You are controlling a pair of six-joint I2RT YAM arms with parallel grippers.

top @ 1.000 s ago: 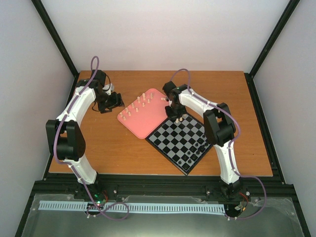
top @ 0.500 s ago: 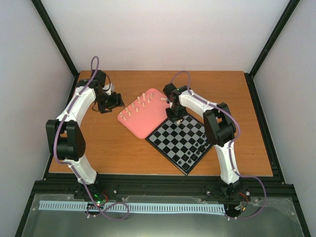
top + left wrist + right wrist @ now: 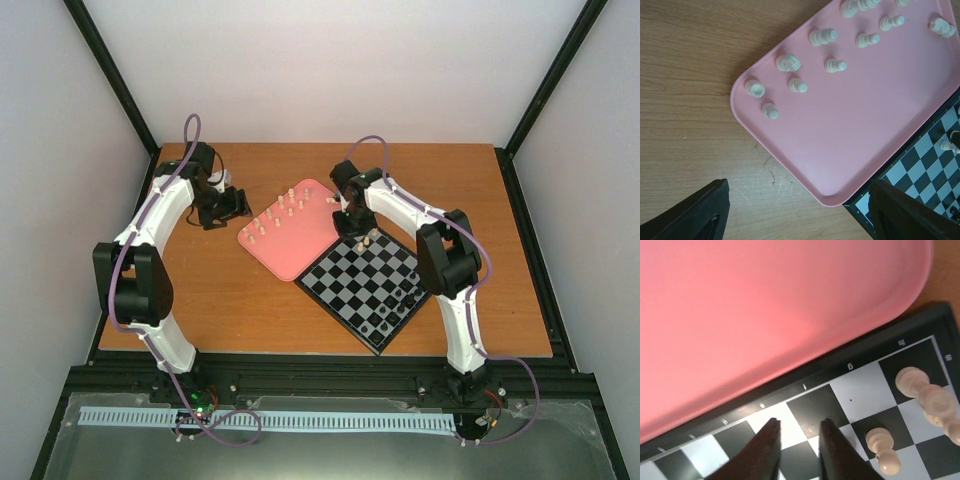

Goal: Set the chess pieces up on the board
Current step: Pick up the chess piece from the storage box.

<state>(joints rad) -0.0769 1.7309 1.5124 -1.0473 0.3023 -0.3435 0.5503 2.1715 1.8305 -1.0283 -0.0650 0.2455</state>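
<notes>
Well, the robot is busy moving the small cream chess pieces (image 3: 835, 65) off the pink plastic tray with round corners (image 3: 290, 252) and onto the square black and grey checked chessboard (image 3: 350, 280). Most of the cream pieces are on the tray, which sits right against the board's far left edge. A few cream pieces (image 3: 882, 450) stand on the board at its far corner, close to each other. Some small black pieces (image 3: 395, 312) sit at the board's near corner.

The right gripper (image 3: 800, 425) hangs low over the board's edge squares, just beside those pieces. Its two fingers are a little apart and nothing is between them. The left gripper (image 3: 799, 185) waits over the brown wooden table (image 3: 230, 290) by the tray's corner, its fingers spread wide and empty.

I think the step in hand is setting one cream piece down, and lots are left to go. Next, the right gripper needs to lift straight up so it does not knock the tiny pieces. Then it should go over the tray and pinch one more piece by its thin top.
</notes>
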